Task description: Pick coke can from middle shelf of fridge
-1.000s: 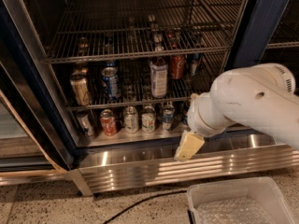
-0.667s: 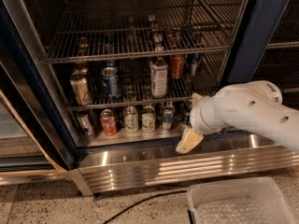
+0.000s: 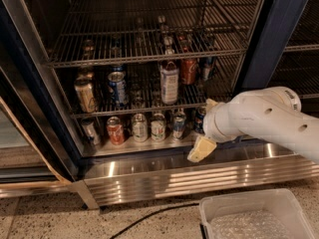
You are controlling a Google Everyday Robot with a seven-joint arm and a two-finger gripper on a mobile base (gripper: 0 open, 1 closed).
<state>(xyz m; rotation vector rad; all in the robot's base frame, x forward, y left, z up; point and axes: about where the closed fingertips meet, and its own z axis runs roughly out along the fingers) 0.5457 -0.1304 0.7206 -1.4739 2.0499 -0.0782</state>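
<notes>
Red with a silver top, the coke can [image 3: 189, 71] stands upright on the middle shelf [image 3: 99, 112], toward its right side, just right of a taller bottle [image 3: 169, 81] with a white label and between that bottle and a blue can [image 3: 207, 66]. Further left on the same rack stand another blue can [image 3: 117, 86] and a tan can [image 3: 85, 94]. The shelf is a dark wire grid of thin parallel bars, spanning the width of the fridge [image 3: 274, 39], whose frame is dark blue. A second wire rack [image 3: 99, 59] sits above it, empty.

Below, the shiny steel floor [image 3: 149, 146] holds a row of short cans, among them a red-and-white can [image 3: 115, 130] near the left. A ribbed stainless panel [image 3: 164, 180] runs along the base. No label text can be read.

The gripper [image 3: 203, 142], cream-coloured on a smooth white arm [image 3: 269, 121], hangs in front of the fridge's lower right, at the level of the steel floor, below and right of the coke can and well apart from it. It is spread fully open; it carries nothing visible.

On the speckled ground, a pale plastic bin [image 3: 239, 199] holds what looks like bubble wrap, and a black cable [image 3: 149, 215] lies beside it.
</notes>
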